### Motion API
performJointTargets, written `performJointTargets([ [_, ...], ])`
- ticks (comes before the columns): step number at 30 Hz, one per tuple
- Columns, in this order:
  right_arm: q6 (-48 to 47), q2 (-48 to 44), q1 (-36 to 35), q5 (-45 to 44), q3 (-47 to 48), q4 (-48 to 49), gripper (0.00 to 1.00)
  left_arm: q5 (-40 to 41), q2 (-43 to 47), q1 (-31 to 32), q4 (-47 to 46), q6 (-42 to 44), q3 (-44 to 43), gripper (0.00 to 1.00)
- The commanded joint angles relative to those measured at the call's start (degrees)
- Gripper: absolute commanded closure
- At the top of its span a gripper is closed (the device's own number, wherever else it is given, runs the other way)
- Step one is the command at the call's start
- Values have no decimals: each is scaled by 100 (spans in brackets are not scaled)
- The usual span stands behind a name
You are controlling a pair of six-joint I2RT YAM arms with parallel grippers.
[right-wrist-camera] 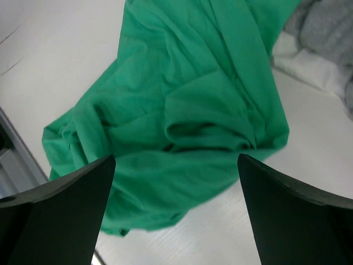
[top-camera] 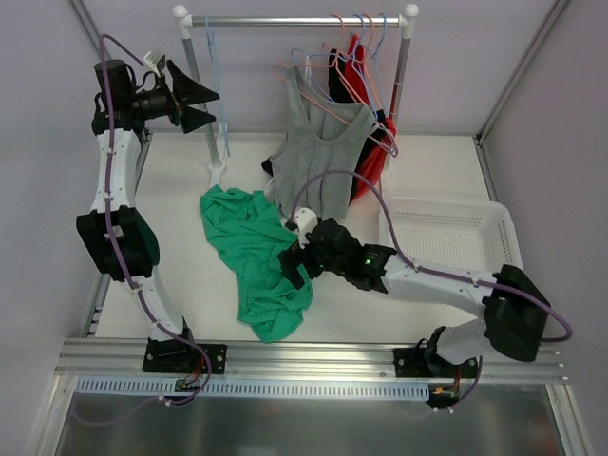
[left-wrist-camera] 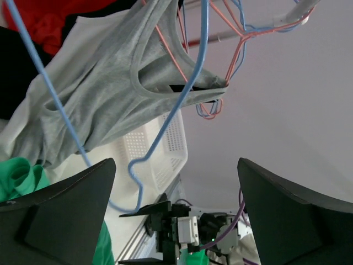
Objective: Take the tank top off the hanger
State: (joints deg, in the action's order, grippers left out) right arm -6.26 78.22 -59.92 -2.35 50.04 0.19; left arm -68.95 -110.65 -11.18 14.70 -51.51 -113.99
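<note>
Top external view: the green tank top (top-camera: 252, 252) lies crumpled on the table (top-camera: 171, 190), left of centre, while a grey tank top (top-camera: 323, 157) hangs from the rack (top-camera: 294, 21) at the far side. The left gripper (top-camera: 215, 105) is raised at the far left beside a bare blue hanger (top-camera: 220, 128), its claw apart and empty. The right gripper (top-camera: 293, 266) hovers low over the green tank top's right edge, claw spread wide, holding nothing.
</note>
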Motion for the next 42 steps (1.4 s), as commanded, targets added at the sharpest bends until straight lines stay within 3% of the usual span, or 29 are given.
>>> performJointTargets([
  [1,-507,904,-11,16,935,246,1,285,990,-305,-152,176,210,1],
  [7,-429,2680,-2,-450,2781,-833,1,566,2221,-788,-152,395,1369,1],
  [9,-26,3014,-54,-870,3307,-1195,1,1057,3009,-955,-143,580,2177,1],
  [12,370,3436,-283,-1379,3503,-1556,1,1927,3924,-1237,-117,826,3171,1],
  [19,757,4403,-591,-1496,3873,-2005,1,2465,5236,-1237,-20,1265,4576,1],
  [22,819,4536,-609,-1514,3785,-1988,20,2798,6018,-1238,68,1528,5165,1],
  [23,820,4492,-609,-1531,3724,-1970,34,2921,6264,-1237,103,1599,5333,1],
  [24,820,4440,-617,-1549,3689,-1918,61,3114,6719,-1237,164,1687,5474,1],
  [26,688,4282,-626,-1532,3575,-1829,91,3037,6916,-1203,357,2082,5686,1],
  [27,679,4029,-643,-1558,3513,-1751,100,3010,6925,-1150,637,2249,5721,1],
  [34,-41,2033,-670,-1198,3249,-1495,100,4037,7215,-939,1007,2961,6837,1],
  [39,-726,925,-635,-1795,3608,-2117,100,4749,7321,-877,1378,3024,6636,1],
  [42,-998,389,-609,-2023,4047,-2478,100,4742,7303,-877,1404,2997,6662,1],
])
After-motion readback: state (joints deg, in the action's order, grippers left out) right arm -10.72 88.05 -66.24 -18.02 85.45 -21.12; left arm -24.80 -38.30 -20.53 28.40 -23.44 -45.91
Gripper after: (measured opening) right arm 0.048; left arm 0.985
